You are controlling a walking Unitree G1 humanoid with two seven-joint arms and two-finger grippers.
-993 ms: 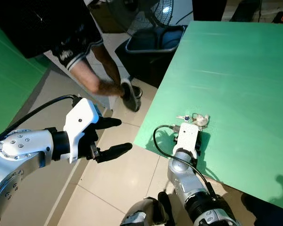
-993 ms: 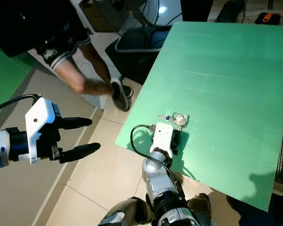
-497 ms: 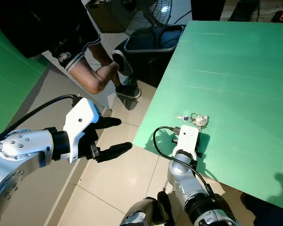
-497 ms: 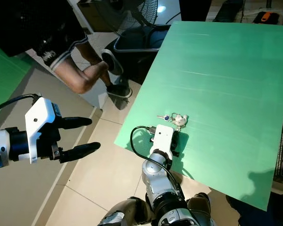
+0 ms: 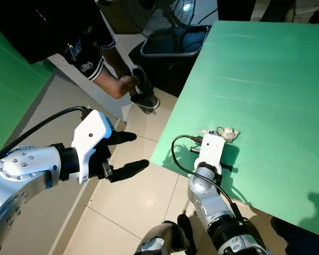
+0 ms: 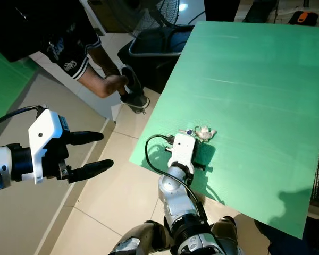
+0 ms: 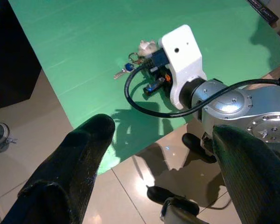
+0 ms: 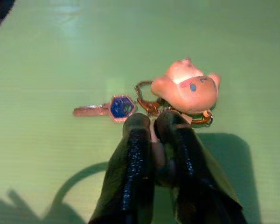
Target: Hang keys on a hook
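Observation:
A bunch of keys (image 5: 226,133) with a pale bear charm (image 8: 186,86) and a blue-headed key (image 8: 117,108) lies near the left edge of the green table (image 5: 266,79). My right gripper (image 8: 153,122) reaches onto the table from the near side. Its fingers (image 8: 136,140) are pressed together on the key ring just under the charm. The white wrist housing (image 5: 211,149) covers those fingers in the eye views. My left gripper (image 5: 140,150) hovers open over the tiled floor, left of the table, with nothing in it.
At the upper left a person's bare legs and dark shoes show. A dark bin (image 5: 170,45) and a fan (image 5: 170,13) stand past the table's left edge. The floor (image 5: 133,212) below is pale tile, with green sheeting (image 5: 10,101) on the left.
My right gripper has moved only slightly beside the keys, and its wrist has turned a little. The person has moved a foot. My left gripper has stayed put.

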